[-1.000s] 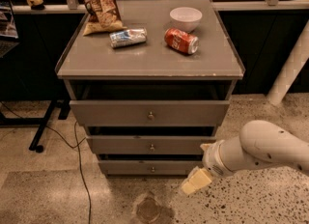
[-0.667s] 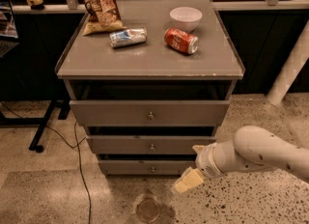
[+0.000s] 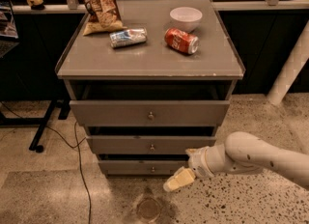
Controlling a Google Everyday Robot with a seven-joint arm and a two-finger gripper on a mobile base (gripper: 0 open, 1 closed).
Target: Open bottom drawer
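Note:
The bottom drawer (image 3: 130, 167) is the lowest, slimmest grey front of the cabinet, with a small round metal knob (image 3: 152, 169) at its centre. It stands slightly pulled out, less than the two drawers above it. My gripper (image 3: 177, 180) comes in from the right on a white arm, low near the floor. It sits just right of and slightly below the knob, in front of the drawer's right half. One cream-coloured finger (image 3: 175, 181) points down-left.
The middle drawer (image 3: 150, 145) and top drawer (image 3: 149, 113) stick out above. On the cabinet top (image 3: 149, 61) lie a chip bag (image 3: 99, 3), a silver can (image 3: 128, 37), a red can (image 3: 181, 40) and a white bowl (image 3: 186, 18). A cable (image 3: 79, 165) runs left; a floor drain (image 3: 148, 209) is below.
My gripper and arm have moved left, closer to the bottom drawer's knob. The drawers have not moved.

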